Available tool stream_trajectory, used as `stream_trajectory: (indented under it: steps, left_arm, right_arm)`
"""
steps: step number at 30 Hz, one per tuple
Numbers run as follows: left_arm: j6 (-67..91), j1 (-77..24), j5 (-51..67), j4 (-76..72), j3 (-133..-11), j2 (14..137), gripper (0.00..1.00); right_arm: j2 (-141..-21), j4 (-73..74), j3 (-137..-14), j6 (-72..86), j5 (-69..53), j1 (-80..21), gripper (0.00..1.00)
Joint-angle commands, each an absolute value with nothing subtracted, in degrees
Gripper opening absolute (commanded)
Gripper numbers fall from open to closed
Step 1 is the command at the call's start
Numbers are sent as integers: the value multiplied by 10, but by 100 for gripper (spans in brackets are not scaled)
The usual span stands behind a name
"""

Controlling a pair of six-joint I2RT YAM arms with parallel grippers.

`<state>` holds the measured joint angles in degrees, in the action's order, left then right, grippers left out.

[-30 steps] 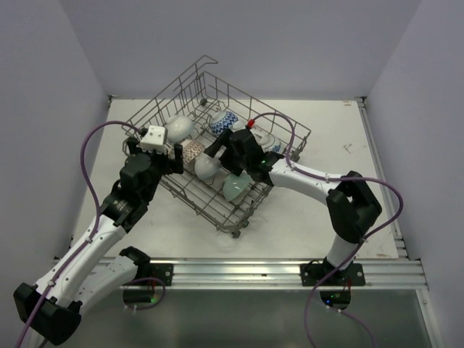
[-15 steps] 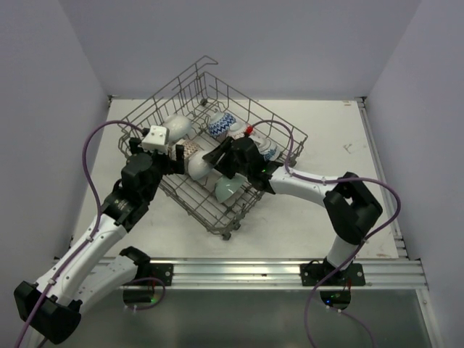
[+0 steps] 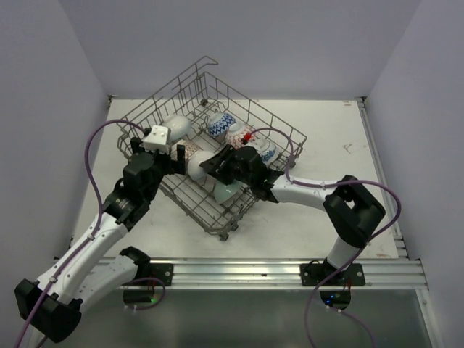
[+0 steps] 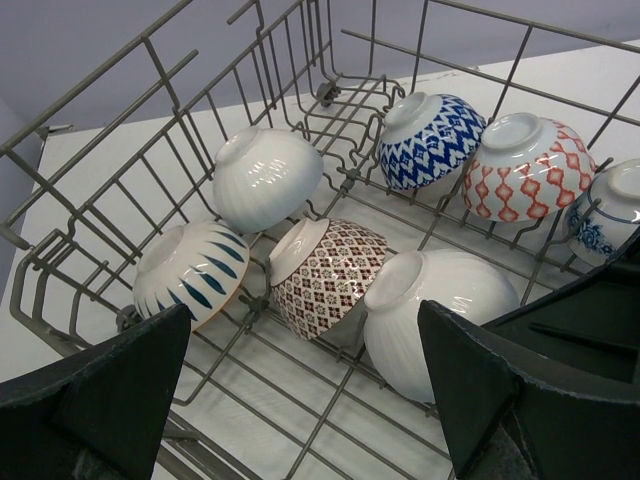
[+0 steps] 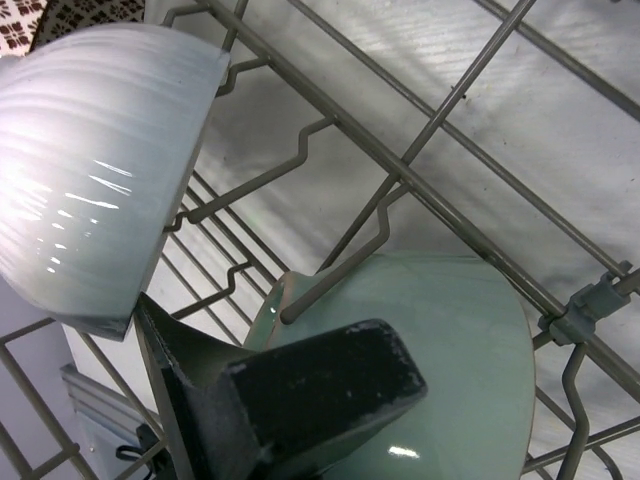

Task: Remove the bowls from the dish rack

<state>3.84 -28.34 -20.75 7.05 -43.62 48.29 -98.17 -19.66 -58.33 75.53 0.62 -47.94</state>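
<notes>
While holding right tool (image 3: 214, 165) inside dish rack (image 3: 194, 206), at rim of large white bowl, not seeing whether gripping or gaping. Keeping left tool (image 4: 305, 340) wide, empty, above red-patterned bowl (image 4: 330, 275). Unloading nothing yet; finding every visible bowl inside rack.

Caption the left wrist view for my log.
Seven bowls lie tipped in the dish rack, framed between the open left fingers.

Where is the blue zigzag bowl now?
In the left wrist view, the blue zigzag bowl sits far back in the dish rack, left of the red-patterned bowl.
</notes>
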Motion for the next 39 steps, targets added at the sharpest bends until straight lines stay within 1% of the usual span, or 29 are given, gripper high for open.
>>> stream_trajectory:
  steps: [1, 4, 10, 15, 22, 27, 32, 35, 39]
  left_arm:
    - [43, -288, -203, 63, -457, 486, 100]
    - [44, -289, -202, 64, -457, 488, 100]
    - [44, -290, -200, 64, -457, 490, 100]
    - [45, -293, -197, 64, -457, 492, 100]
    - [45, -294, -192, 64, -458, 494, 100]
    - [44, -295, -192, 64, -457, 494, 100]
    - [43, -296, -191, 65, -458, 494, 100]
    - [44, -297, -191, 65, -458, 492, 100]
    - [44, -296, -192, 65, -458, 494, 100]
  right_arm:
    - [-960, -261, -570, 758, -12, -484, 49]
    - [-962, -293, -551, 758, -12, -483, 49]
    - [-989, -425, -499, 774, 16, -483, 50]
    - [-1004, -461, -490, 769, 39, -484, 51]
    - [-1029, -489, -497, 774, 39, -484, 51]
    - [-1045, -556, -488, 774, 33, -484, 44]
    - [-1026, -577, -473, 748, 32, -487, 41]
    - [-1010, -583, -468, 737, 31, -488, 36]
    - [-1001, -584, -468, 730, 26, -488, 25]
